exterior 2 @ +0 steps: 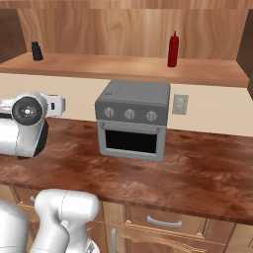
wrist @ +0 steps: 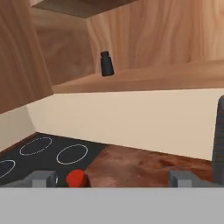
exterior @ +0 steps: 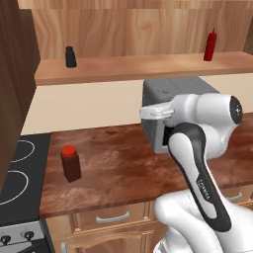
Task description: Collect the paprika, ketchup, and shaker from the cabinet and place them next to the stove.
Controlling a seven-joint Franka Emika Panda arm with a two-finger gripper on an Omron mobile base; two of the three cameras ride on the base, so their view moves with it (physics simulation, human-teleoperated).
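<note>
Standing on bench (exterior: 113,163) beside stove (exterior: 20,173), paprika (exterior: 70,163) looks placed; fingers (wrist: 113,179) open, empty; shaker (exterior: 70,57) & ketchup (exterior: 210,45) remain on cabinet (exterior: 143,66) shelf.

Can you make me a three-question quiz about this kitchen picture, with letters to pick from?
1. Where does the paprika jar stand?
A. on the shelf
B. on the wooden counter beside the stove
C. on top of the toaster oven

2. What colour is the ketchup bottle?
A. red
B. green
C. white

3. How is the gripper?
A. shut on the shaker
B. shut on the paprika jar
C. open and holding nothing

Answers:
1 B, the jar sits on the counter just right of the black cooktop.
2 A, the bottle is red all over, up on the cabinet shelf.
3 C, in the hand view the two fingertips stand wide apart with nothing between them.
</note>
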